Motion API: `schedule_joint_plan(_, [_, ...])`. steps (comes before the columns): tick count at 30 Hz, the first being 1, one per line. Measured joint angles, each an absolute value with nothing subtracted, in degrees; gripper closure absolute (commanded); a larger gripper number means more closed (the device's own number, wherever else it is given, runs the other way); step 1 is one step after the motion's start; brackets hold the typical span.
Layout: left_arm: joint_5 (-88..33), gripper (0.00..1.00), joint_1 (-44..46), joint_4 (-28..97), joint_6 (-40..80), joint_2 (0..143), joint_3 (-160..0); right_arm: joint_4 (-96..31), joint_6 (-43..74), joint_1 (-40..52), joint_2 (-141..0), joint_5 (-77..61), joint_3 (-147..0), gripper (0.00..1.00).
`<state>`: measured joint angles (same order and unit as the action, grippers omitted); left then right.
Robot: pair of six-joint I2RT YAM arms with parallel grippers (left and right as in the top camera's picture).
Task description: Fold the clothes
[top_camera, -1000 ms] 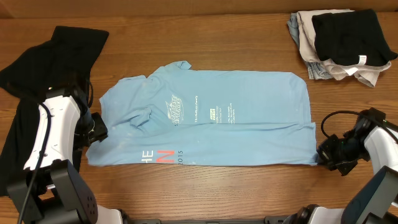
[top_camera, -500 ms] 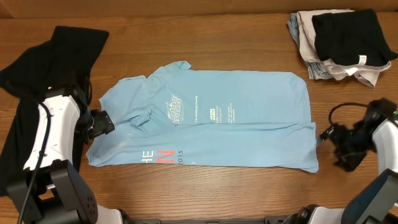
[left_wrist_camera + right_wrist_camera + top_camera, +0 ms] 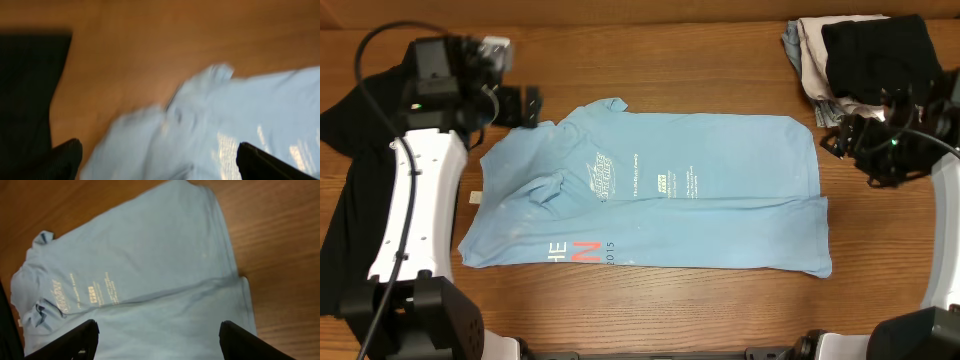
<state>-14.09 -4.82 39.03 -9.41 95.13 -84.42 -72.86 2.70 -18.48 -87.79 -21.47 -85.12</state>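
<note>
A: Where's the T-shirt [image 3: 720, 190] lying?
B: Flat, middle of the worktop [image 3: 670, 60]. The left claw [image 3: 525, 105], fingers wide, hangs at its 10 o'clock corner; the right claw [image 3: 842, 140], also wide, at 2 o'clock.
A: Its look?
B: Light blue, rumpled at 9 o'clock, lettering at 7.

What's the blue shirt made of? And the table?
The shirt looks like soft, matte cloth, maybe cotton: it lies limp with wrinkles. The table looks like smooth brown wood, showing grain lines, though it could be laminate.
</note>
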Motion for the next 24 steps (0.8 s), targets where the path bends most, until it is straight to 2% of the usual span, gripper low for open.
schedule_joint_plan(7, [-14.96, 0.02, 1.43, 24.25, -12.23, 103.77, -87.05, -71.53, 1.54, -14.72, -87.64, -21.61, -87.00, 0.22])
schedule_joint_plan(17, [-10.44, 0.00, 11.22, 21.06, -17.52, 126.80, -99.48, -73.95, 1.41, -14.74, -87.64, -19.66, -87.00, 0.21])
schedule_joint_plan(20, [-8.23, 0.04, 12.78, 20.16, -17.78, 130.39, -103.09, -74.35, 1.43, -14.74, -87.64, -19.18, -87.00, 0.22])
schedule_joint_plan(24, [-6.94, 0.13, 12.97, 19.25, -16.47, 132.46, -104.79, -74.56, 1.43, -14.74, -87.61, -19.03, -87.00, 0.23])
